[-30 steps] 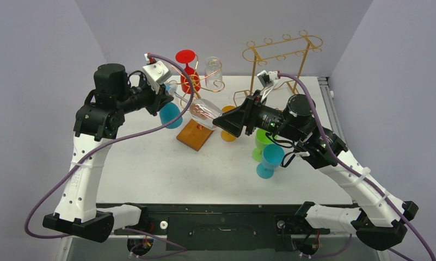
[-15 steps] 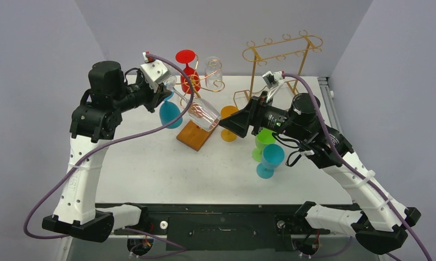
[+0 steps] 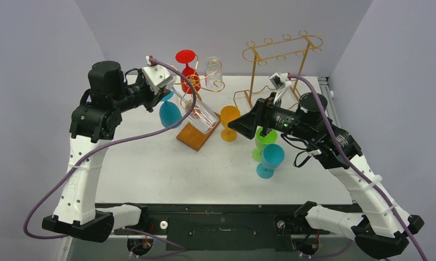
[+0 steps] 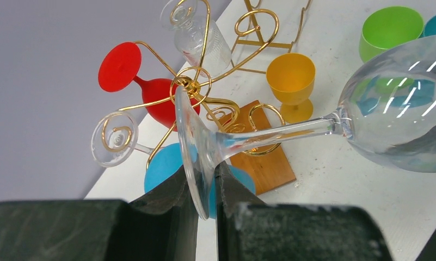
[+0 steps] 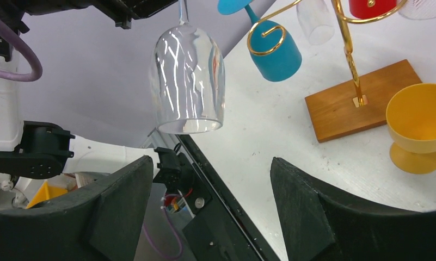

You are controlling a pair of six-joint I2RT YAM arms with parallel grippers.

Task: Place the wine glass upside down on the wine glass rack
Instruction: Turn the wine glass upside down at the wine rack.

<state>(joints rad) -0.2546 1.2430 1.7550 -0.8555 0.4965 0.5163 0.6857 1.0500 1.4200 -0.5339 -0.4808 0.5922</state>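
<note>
White table (image 3: 150, 163), grey walls (image 3: 232, 27) on three sides. My left gripper (image 4: 204, 187) clenched on wine glass (image 4: 400, 119) foot near wine glass rack (image 3: 194, 136); right gripper (image 5: 209, 168) released, empty.

From the top view, my left claw (image 3: 166, 95) at upper left is pinched on the wine glass (image 3: 202, 115) foot, and my right claw (image 3: 236, 124) gapes wide mid-frame.

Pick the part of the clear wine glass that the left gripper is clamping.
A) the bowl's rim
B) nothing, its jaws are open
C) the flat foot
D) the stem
C: the left gripper is shut on the flat foot of the wine glass; stem and bowl stick out free.
</note>
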